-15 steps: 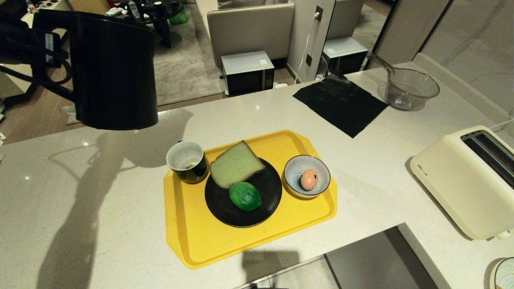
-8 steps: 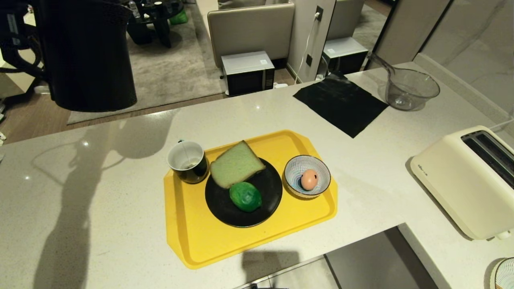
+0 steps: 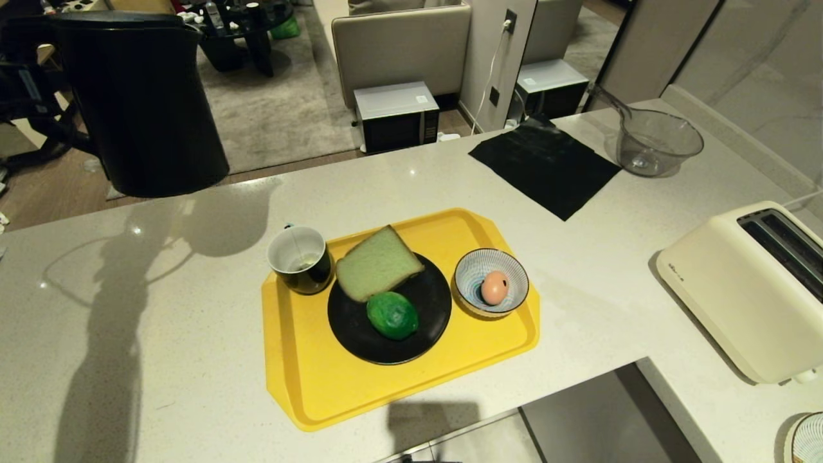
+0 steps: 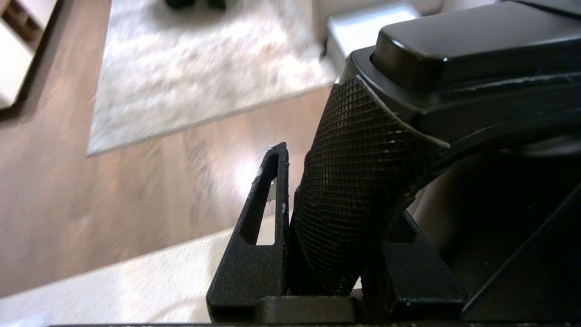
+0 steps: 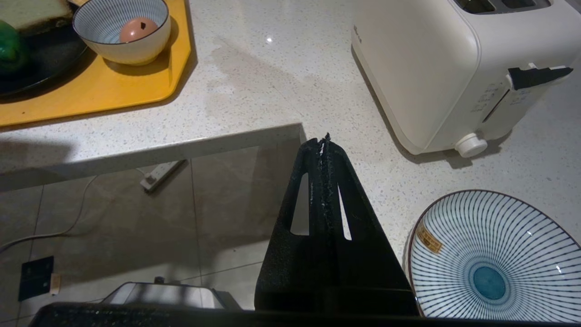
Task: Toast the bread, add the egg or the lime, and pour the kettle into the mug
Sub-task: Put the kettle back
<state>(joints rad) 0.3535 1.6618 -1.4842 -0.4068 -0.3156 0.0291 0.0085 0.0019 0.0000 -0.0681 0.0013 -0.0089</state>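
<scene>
While the left gripper (image 4: 327,254) pinches the textured handle of the kettle (image 3: 144,103), the kettle hangs upright in the air beyond the far left edge of the table (image 3: 161,321), well apart from the mug (image 3: 300,259). The right gripper (image 5: 324,150) is pressed together and empty, parked low beside the table edge near the toaster (image 3: 749,289).

The mug stands on the far left corner of the yellow tray (image 3: 321,386), touching the black plate (image 3: 424,321). On this plate lie the bread (image 3: 376,262) and the lime (image 3: 392,315), the bread leaning partly over the rim beside the mug. The egg (image 3: 494,287) sits in the striped bowl (image 3: 472,267) at the right side of the tray.

The main risk, judging from this position, is in the pouring. The kettle is much bigger than the mug, and the mug opening is small, so a spout held too high or tilted too fast could throw water onto the bread just beside it. The grip is only on the handle, so a heavy kettle may swing or turn in the gripper when it tilts. Coming in too low, its wide base could knock the mug or push the tray.
</scene>
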